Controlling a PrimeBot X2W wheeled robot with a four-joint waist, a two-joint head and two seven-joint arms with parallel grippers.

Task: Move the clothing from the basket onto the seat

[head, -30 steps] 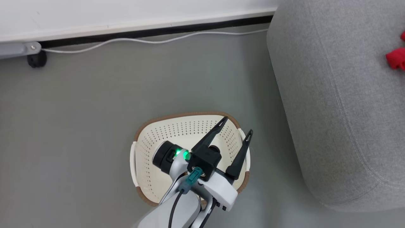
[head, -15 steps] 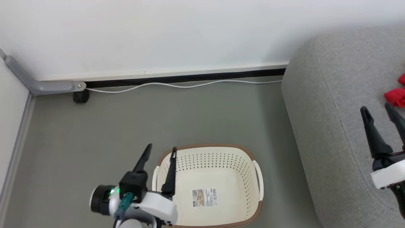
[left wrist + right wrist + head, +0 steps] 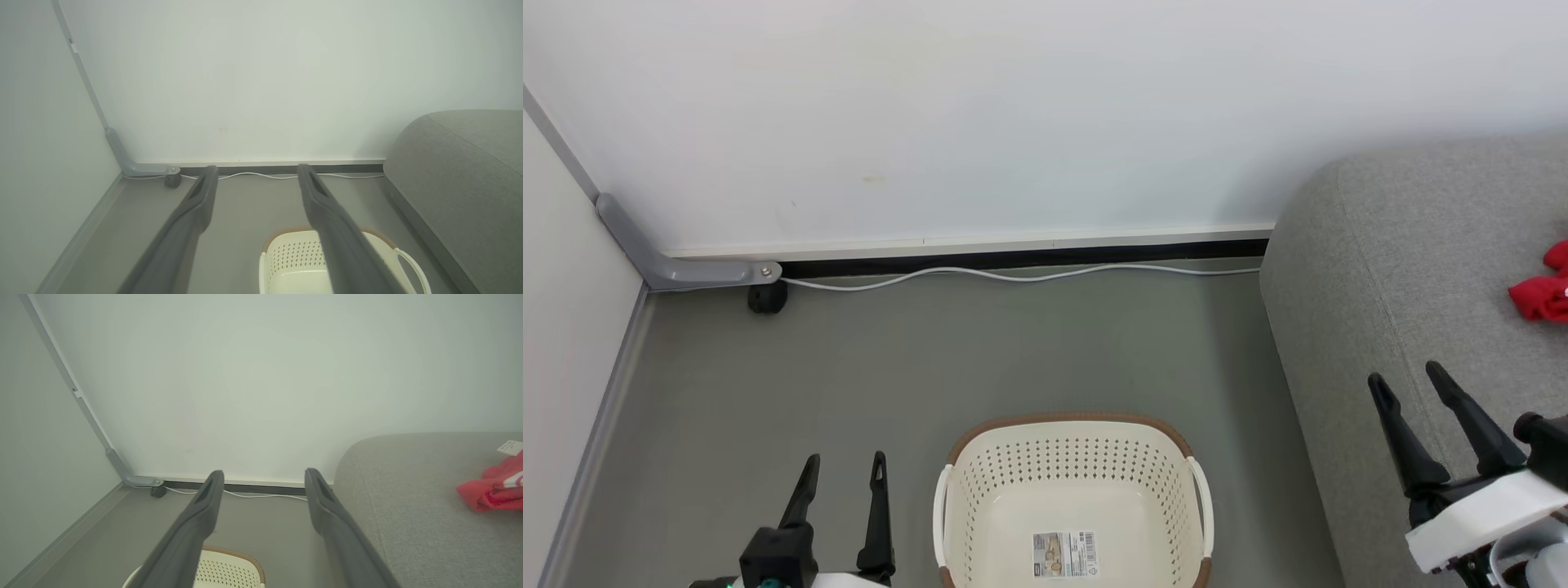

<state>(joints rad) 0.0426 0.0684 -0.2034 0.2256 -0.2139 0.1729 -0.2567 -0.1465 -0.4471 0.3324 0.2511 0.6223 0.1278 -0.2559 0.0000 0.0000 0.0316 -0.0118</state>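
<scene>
The cream basket (image 3: 980,445) with its brown rim stands on the floor at the bottom middle; inside it I see just a paper label. Red clothing (image 3: 1539,290) lies on the grey seat (image 3: 1421,269) at the right edge; in the right wrist view the clothing (image 3: 494,486) shows a white tag. My left gripper (image 3: 843,466) is open over the floor left of the basket, holding nothing. My right gripper (image 3: 1405,377) is open above the seat's near edge, short of the clothing. The basket (image 3: 286,253) also shows between the left fingers (image 3: 196,208).
A white wall runs across the back, with a white cable (image 3: 1013,276) along its dark baseboard. A grey bracket with a black caster (image 3: 766,296) sits in the left corner. Grey floor lies between the basket and the wall.
The head camera has tilted up and shifted, so the basket and the seat sit lower in view. My left gripper has left the basket for its left side; the right gripper has come into view.
</scene>
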